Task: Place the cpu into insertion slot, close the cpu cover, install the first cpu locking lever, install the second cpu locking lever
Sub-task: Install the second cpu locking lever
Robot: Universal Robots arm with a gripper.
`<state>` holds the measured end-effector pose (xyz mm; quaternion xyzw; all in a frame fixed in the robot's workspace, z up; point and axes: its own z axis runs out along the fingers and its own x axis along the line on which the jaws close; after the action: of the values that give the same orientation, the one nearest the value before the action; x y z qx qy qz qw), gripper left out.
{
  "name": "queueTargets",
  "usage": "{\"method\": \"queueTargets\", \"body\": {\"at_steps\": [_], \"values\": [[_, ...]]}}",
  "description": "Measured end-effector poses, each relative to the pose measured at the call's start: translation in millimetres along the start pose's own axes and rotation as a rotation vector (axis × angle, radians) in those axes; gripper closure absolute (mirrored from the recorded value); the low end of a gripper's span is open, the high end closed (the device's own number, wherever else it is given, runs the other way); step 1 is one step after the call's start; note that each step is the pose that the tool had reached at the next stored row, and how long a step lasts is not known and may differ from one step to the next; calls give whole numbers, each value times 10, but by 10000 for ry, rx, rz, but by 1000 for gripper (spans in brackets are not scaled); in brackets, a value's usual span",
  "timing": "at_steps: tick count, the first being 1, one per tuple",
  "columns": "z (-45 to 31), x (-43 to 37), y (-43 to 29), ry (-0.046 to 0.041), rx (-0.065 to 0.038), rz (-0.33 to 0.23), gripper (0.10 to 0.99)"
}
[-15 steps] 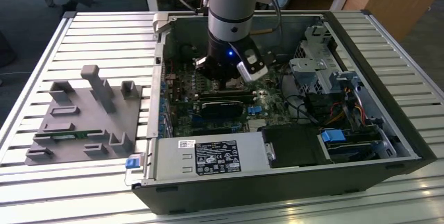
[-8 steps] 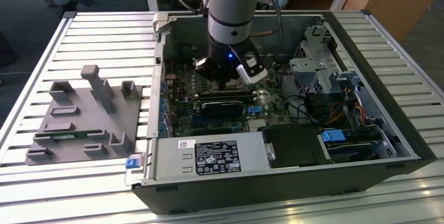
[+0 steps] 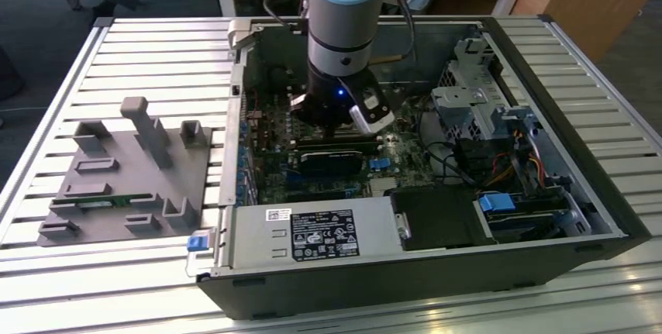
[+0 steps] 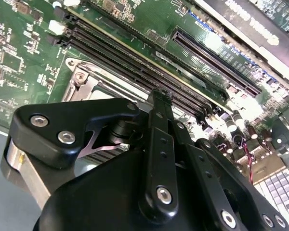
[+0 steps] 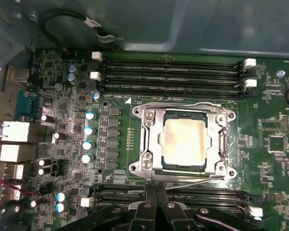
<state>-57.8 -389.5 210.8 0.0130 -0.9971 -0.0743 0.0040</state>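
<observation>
1. The computer case lies open on a slatted table, with a holder block on the table at the exterior view's left of the case.
2. The arm reaches down into the case, its gripper over the motherboard.
3. In the first wrist view the cpu sits in the insertion slot, with the cpu cover closed around it.
4. Memory slots run along two opposite sides of the socket.

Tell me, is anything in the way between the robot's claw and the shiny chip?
No, nothing visible. In the first wrist view the cpu already sits in the insertion slot with the cpu cover down around it, and the gripper hangs beside it over the memory slots.
</observation>
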Motion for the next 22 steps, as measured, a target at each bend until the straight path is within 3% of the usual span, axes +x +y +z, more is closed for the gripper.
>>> {"method": "queueTargets", "body": {"at_steps": [12, 16, 22], "values": [[60, 55, -94, -8, -312, -2, 980], [76, 60, -124, -14, -505, -6, 980], [72, 77, -191, -24, -889, -16, 980]]}}
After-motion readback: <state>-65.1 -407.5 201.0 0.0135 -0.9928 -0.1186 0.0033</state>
